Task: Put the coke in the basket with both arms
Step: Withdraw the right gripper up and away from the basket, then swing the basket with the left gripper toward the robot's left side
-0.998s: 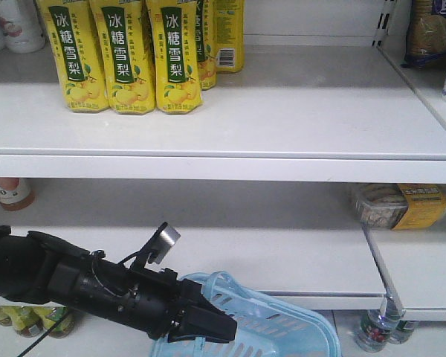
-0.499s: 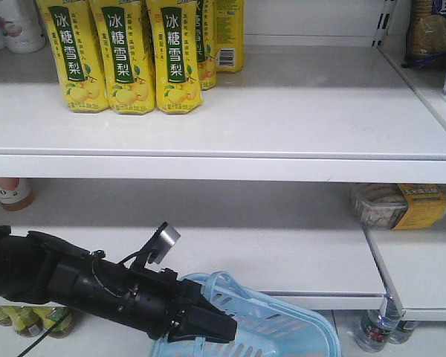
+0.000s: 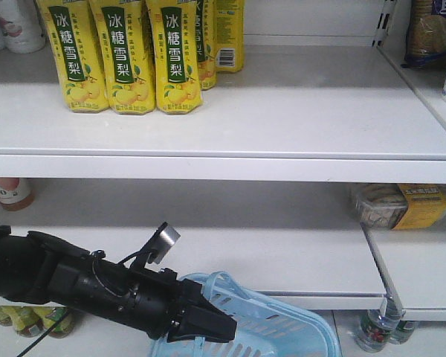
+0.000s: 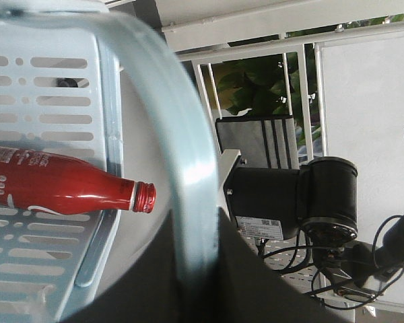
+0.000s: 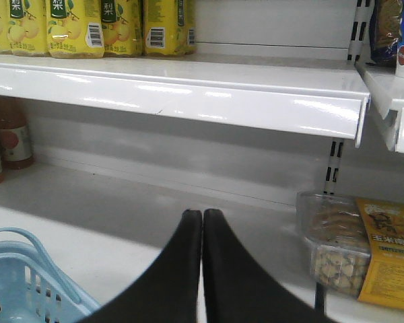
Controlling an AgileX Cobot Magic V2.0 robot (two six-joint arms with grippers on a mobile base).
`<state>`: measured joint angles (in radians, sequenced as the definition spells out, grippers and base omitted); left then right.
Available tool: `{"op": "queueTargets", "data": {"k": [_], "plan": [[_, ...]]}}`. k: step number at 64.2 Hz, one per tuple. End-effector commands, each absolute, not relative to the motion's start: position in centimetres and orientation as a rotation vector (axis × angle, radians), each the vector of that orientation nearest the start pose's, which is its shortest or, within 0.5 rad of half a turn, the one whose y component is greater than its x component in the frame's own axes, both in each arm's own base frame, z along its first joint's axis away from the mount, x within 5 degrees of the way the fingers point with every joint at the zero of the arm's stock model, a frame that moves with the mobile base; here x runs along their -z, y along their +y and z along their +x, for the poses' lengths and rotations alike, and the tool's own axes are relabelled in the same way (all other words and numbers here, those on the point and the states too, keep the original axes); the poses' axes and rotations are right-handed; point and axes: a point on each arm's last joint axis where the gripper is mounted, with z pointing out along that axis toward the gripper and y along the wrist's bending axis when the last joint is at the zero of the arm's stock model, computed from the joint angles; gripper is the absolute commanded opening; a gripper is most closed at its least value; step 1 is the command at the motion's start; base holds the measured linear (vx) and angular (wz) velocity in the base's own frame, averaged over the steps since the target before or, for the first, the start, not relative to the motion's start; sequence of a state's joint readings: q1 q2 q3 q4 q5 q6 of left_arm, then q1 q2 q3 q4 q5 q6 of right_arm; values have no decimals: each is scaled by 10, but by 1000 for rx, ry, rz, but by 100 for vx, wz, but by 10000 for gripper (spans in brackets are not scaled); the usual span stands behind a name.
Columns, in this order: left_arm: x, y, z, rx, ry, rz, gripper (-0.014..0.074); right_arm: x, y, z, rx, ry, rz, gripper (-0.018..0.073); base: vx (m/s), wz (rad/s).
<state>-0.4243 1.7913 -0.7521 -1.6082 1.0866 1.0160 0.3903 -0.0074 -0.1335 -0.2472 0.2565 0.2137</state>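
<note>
One coke (image 4: 50, 183) lies inside the basket (image 4: 188, 168); left claw (image 3: 208, 324) clamps the handle, right claw (image 5: 202, 235) empty, pinched together: keep the basket level

Yellow cartons (image 3: 126, 56) with green labels, upper left. White shelf (image 3: 282, 111). Light blue slotted basket (image 3: 282, 327), lower centre. Glossy red coke (image 4: 60, 188), white script, red cap. Black left gripper (image 3: 204, 323). Yellow-labelled clear snack box (image 5: 363, 252), lower right.
</note>
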Motion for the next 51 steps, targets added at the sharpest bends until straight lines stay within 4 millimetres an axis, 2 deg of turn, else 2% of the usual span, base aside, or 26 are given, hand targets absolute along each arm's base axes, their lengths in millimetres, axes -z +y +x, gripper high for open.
{"op": "queueTargets", "data": {"k": [1,12,28,38,51], "plan": [[-207,-200,225,2025,2345,347,-6,-251,14,45,-245,1483,-287,-10,0,0],[-231,-207,209,1991,2282,458,-6,-251,14,45,-245,1483,-287,-10,0,0],[-280,-216,171,1855,2138,630,-6,-251,14,45,-245,1483,-287,-10,0,0],[-298,-218,154,1750,2080,652,-6,-251,14,45,-245,1483,-287,-10,0,0],[-313,-215,142,1626,2027,650,-6,-251,14,45,-245,1483,-287,-10,0,0]]}}
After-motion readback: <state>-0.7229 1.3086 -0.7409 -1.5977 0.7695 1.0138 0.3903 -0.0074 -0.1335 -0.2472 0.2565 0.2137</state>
